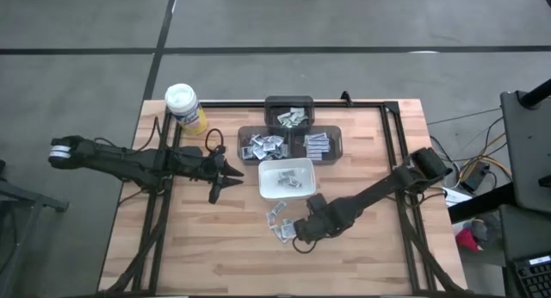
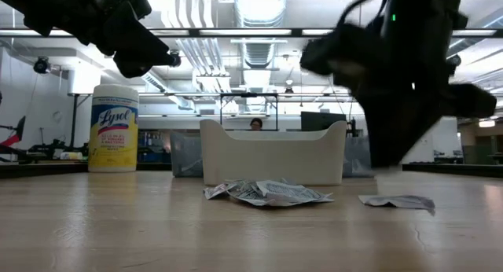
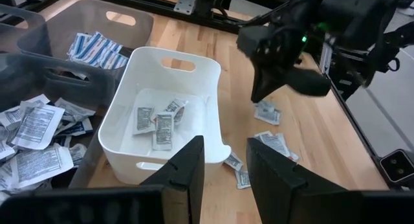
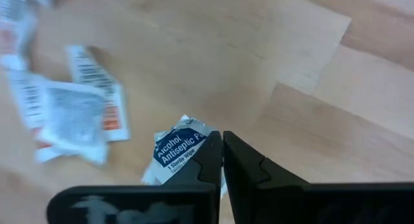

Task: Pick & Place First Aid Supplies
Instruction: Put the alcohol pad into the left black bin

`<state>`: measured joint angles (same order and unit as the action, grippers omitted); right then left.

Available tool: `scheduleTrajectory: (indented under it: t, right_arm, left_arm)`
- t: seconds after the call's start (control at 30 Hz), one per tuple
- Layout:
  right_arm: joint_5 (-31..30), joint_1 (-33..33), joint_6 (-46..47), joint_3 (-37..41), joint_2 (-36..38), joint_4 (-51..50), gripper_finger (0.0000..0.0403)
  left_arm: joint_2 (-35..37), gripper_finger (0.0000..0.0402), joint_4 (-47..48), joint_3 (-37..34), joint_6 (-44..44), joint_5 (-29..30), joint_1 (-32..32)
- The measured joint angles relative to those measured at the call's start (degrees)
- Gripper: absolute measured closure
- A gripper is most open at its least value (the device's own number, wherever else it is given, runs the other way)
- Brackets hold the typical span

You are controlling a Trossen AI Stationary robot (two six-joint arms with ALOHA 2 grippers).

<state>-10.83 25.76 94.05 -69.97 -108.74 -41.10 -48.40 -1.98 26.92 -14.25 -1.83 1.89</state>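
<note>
Loose first aid packets (image 1: 278,219) lie on the wooden table in front of the white dish (image 1: 263,184), and a few more lie inside the dish (image 3: 158,123). My right gripper (image 1: 299,240) points down just near of the loose pile and is shut on one white-and-blue antiseptic packet (image 4: 176,149). Another packet (image 2: 397,201) lies flat on the table below it. My left gripper (image 1: 217,190) hovers open, left of the dish, with nothing between its fingers (image 3: 194,169). My right gripper pinches the antiseptic packet by one edge (image 4: 208,141) between its two fingertips, coming from above and pointing steeply down. Most of the packet sticks out to one side of the fingers. Whether it is clear of the table I cannot tell.
Three grey bins with sorted packets (image 1: 288,114) (image 1: 263,145) (image 1: 318,145) stand behind the dish. A yellow canister with a white lid (image 1: 185,107) stands at the far left corner. Black frame rails (image 1: 392,134) run along the table's sides. The near part of the table is bare wood.
</note>
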Motion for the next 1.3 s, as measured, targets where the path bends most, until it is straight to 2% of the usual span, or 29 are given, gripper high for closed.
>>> scheduleTrajectory:
  t: [0.27,0.6,0.83,1.03,1.3]
  right_arm:
    - [0.6,0.2,-2.5,-0.1,6.7,-4.1,0.0394]
    - [-0.2,0.6,-27.5,-0.1,19.4,-3.4,0.0394]
    - [-9.9,0.4,-40.3,-0.1,25.3,-0.6,0.0394]
    - [-18.4,-0.4,-49.2,-0.1,26.9,2.7,0.0394]
    - [-21.0,-4.9,-63.4,-0.1,26.3,13.5,0.0394]
  left_arm:
    - [0.0,0.0294,0.2,0.0,-1.1,0.0,0.0]
    - [0.0,0.0294,0.2,0.0,-1.4,0.2,0.0]
    - [0.0,0.0294,-0.1,0.0,-1.4,0.4,0.0]
    - [0.0,0.0294,-0.7,0.0,-1.4,0.4,0.0]
    - [0.0,0.0293,-5.2,0.0,-1.4,0.4,0.0]
